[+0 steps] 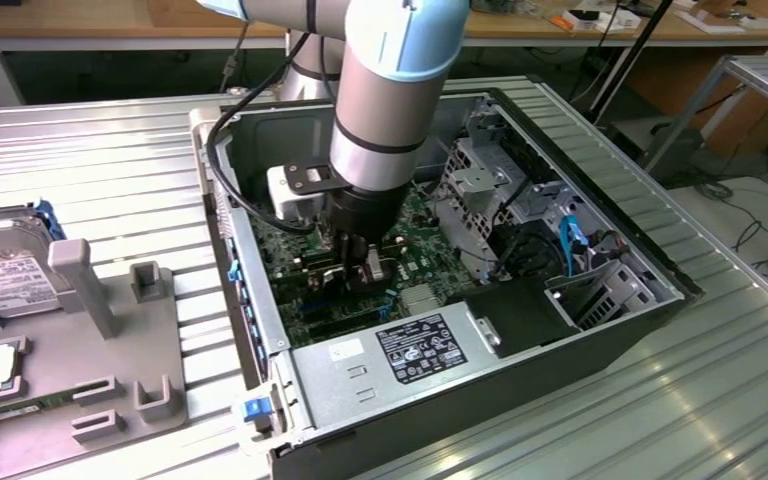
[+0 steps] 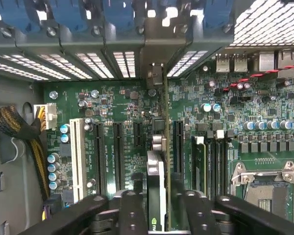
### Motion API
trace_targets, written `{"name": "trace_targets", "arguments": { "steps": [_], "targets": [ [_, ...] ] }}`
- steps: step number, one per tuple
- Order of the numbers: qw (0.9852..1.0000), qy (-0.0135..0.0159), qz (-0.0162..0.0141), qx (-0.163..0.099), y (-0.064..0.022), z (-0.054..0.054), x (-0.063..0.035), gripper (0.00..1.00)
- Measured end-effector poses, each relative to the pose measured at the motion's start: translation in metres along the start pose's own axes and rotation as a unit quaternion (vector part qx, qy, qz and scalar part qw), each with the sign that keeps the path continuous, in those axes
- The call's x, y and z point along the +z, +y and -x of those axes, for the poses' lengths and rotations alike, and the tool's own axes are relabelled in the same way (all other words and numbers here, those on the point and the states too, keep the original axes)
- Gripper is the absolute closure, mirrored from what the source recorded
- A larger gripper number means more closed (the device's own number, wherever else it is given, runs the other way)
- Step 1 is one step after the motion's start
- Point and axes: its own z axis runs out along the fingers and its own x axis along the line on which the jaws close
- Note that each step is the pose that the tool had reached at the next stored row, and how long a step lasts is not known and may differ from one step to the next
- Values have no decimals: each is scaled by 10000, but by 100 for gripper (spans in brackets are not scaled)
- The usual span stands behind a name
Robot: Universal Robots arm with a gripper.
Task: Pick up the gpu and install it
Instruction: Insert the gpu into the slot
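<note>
We're down inside the case (image 1: pixel 598 330), gpu (image 2: pixel 162 147) standing on edge over the motherboard (image 2: pixel 112 112) slots.

Gripper (image 2: pixel 159 205) straddles the card's top edge, one finger (image 2: pixel 132 205) on each face. In the wrist view we see a little slack at the pads, so we'd call it partly open, bracketing the card; whether it is truly clamped we can't tell. Card sits upright in line with a long slot (image 2: pixel 178 139), its bracket (image 2: pixel 155 73) up against the rear slot openings, so it looks seated or nearly so. Handling, our read: light, stiff board, but fragile. Components and edge contacts won't like side load or twist. Hold by the flat faces near the top edge, mid-length, and keep force straight down the board plane. Bare PCB is slick, so pads need square contact.
</note>
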Motion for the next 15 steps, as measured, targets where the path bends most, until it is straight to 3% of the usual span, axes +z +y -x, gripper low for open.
{"name": "trace_targets", "arguments": {
  "steps": [2,5,6,7,15],
  "targets": [
    [10000,2,1,-1,0,-1,-2,60],
    [10000,2,1,0,0,-1,-2,42],
    [10000,1,1,-1,0,-1,-1,42],
    [10000,3,1,-1,-1,-1,-18,35],
    [10000,1,-6,6,3,8,-344,35]
  ]
}}
